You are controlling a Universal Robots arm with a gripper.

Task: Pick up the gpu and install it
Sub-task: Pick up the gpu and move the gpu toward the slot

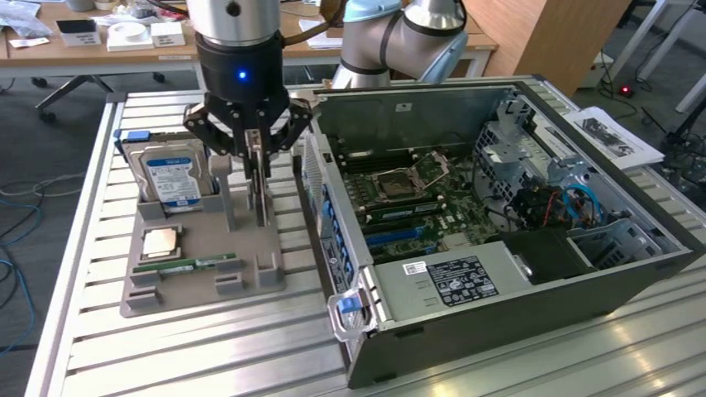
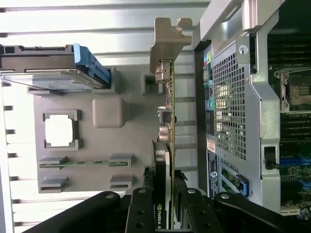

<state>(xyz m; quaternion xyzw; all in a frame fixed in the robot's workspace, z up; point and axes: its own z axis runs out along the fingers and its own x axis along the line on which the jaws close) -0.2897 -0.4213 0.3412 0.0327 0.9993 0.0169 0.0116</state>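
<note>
Gripping the gpu [image 1: 261,203] [image 2: 162,165] on edge: my pincer [image 1: 256,165] [image 2: 165,196] is clamped on its dark end, pressing both faces. The card stands upright over the grey holder tray [image 1: 259,277], silver bracket [image 2: 167,43] at its far end, between the hard drive [image 1: 171,169] and the open computer case [image 1: 530,273]. I cannot tell whether its lower edge touches the tray. 1 CPU [image 1: 162,241] and 1 RAM stick [image 1: 188,265] lie in tray pockets

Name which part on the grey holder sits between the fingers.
The gpu, the thin card standing on edge nearest the case; the hard drive, processor and RAM stick sit apart.
</note>
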